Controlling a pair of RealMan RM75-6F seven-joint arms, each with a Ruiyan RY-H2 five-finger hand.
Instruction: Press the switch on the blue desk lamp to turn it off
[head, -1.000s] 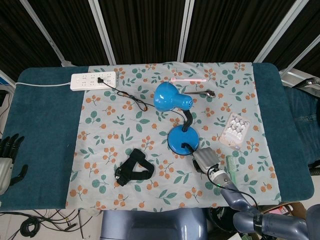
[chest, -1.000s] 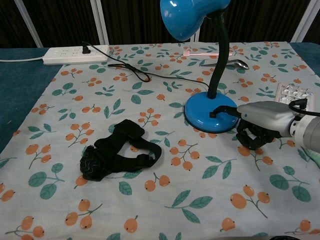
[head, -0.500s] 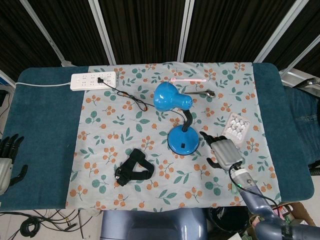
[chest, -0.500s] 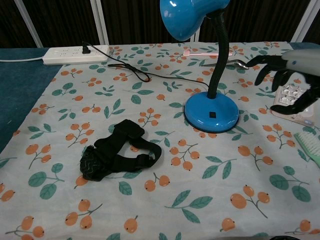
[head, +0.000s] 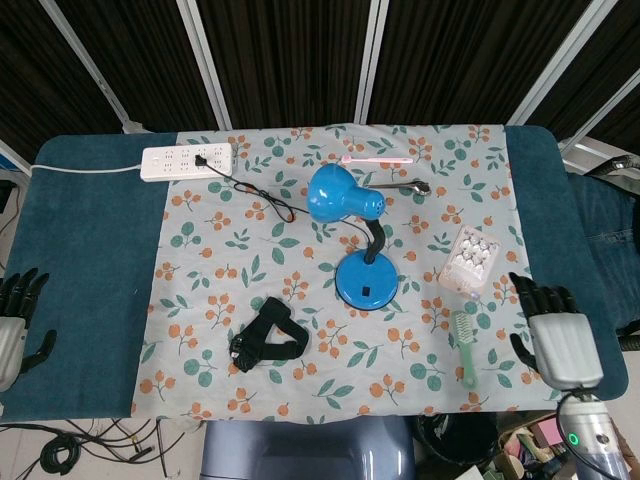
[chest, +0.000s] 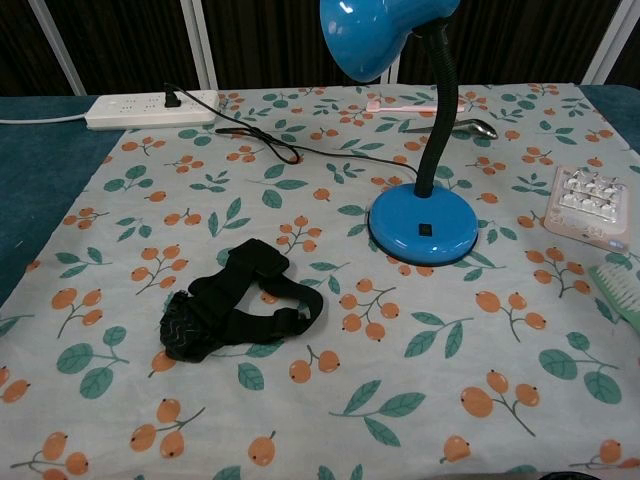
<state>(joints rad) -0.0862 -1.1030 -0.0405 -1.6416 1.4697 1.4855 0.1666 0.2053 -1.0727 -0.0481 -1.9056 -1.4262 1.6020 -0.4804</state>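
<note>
The fingers (head: 545, 297) of the right hand (head: 560, 340) are spread apart and hold nothing; the hand is raised palm-down at the near right edge of the table (head: 90, 260), above bare teal surface just past the flowered cloth (head: 250, 250). The left hand (head: 18, 320) is raised at the near left edge, its dark fingers (head: 22, 287) also apart and empty. Only the head view shows either hand; the chest view has neither.

Just left of the right hand's fingers lies a green brush (head: 463, 345), of which the chest view catches only the bristled end at its right border (chest: 622, 295). Beyond those fingertips and a little left sits a clear blister tray (head: 470, 258) with round pockets. A black strap (head: 265, 337) lies crumpled on the cloth, well to the right of the left hand's fingers.

The blue desk lamp (head: 362, 280) stands mid-cloth, well left of the right hand's fingers and apart from both hands. The chest view shows a small dark square switch (chest: 427, 229) on top of the round base, with the gooseneck rising behind it to the shade.

Farther back, a spoon (head: 400, 186) and a pink toothbrush (head: 377, 159) lie past the lamp. A white power strip (head: 187, 161) lies at the far left, a black cord (head: 250, 196) running from it toward the lamp.
</note>
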